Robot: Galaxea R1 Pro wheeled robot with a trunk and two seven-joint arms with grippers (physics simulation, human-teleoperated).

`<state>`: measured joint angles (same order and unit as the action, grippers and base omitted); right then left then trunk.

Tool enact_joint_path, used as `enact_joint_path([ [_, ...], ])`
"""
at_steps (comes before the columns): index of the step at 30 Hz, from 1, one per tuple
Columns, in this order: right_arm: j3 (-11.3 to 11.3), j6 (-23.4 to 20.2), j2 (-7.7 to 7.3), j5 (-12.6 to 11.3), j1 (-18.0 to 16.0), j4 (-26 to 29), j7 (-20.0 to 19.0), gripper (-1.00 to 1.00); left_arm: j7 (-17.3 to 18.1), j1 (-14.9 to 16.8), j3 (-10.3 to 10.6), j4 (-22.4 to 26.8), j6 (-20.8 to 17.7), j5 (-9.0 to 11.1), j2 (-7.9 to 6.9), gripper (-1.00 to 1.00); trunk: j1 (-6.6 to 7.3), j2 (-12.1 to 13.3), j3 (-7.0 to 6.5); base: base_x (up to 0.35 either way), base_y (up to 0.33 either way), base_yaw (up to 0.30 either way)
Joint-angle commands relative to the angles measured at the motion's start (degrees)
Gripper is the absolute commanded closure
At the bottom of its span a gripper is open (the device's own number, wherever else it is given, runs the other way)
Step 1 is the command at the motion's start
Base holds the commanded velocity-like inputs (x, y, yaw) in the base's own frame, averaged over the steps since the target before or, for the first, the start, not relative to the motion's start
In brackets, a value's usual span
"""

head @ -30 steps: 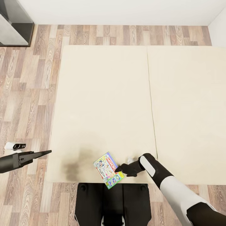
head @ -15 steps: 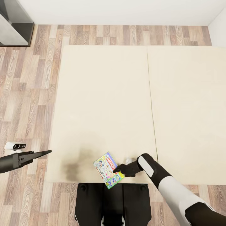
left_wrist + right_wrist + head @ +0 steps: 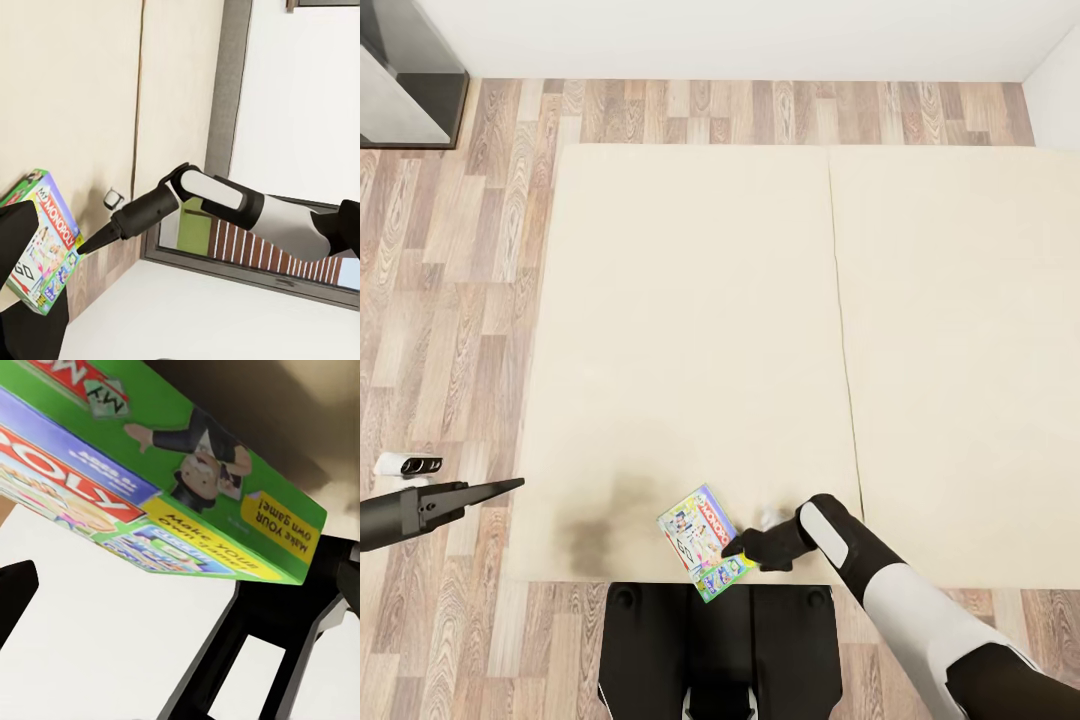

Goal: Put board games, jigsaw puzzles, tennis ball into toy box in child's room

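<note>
A white Monopoly board game (image 3: 703, 538) with a colourful border lies flat on the beige bed (image 3: 690, 300), close to its near edge. My right gripper (image 3: 733, 546) is at the box's right-hand side, its tips touching or nearly touching the edge. In the right wrist view the box's green side (image 3: 187, 472) fills the space just ahead, with one fingertip (image 3: 15, 592) far out on either side, so the gripper is open. The left wrist view shows the same box (image 3: 41, 240) and the right gripper (image 3: 88, 244) against it. My left gripper (image 3: 515, 485) hangs over the floor left of the bed, holding nothing.
Wood-plank floor (image 3: 450, 300) runs along the bed's left and far sides. A dark grey piece of furniture (image 3: 405, 85) stands at the far left corner. My black base (image 3: 715, 640) is against the bed's near edge. A seam (image 3: 842, 330) splits the mattress.
My right gripper has crept a little toward the box and the bed's near edge. The box and the left arm look unmoved.
</note>
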<state>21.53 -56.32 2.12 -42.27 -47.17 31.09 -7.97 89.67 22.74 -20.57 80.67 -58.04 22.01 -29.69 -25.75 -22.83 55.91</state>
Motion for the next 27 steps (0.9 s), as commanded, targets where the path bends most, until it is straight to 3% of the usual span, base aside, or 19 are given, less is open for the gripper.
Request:
enact_joint_path([
  [1, 0.09, -0.12, -0.01, 0.6, -0.03, -0.03, -0.56, -1.0, 0.23, 0.03, 0.0, 0.01, -0.62, -0.04, -0.02, -1.0, -0.03, -0.09, 0.06, 0.0, 0.0, 0.0],
  [6, 0.09, -0.11, 0.13, 0.61, -0.03, -0.13, -0.56, -1.0, 0.21, 0.1, 0.0, 0.01, -0.63, -0.04, -0.02, -1.0, -0.03, -0.09, 0.06, 0.0, 0.0, 0.0],
  [27, 0.0, -0.19, 4.03, 0.69, -0.11, 0.71, -0.56, -1.0, 0.22, 0.11, 0.0, 0.01, -0.63, -0.04, -0.02, -1.0, -0.03, -0.09, 0.06, 0.0, 0.0, 0.0],
])
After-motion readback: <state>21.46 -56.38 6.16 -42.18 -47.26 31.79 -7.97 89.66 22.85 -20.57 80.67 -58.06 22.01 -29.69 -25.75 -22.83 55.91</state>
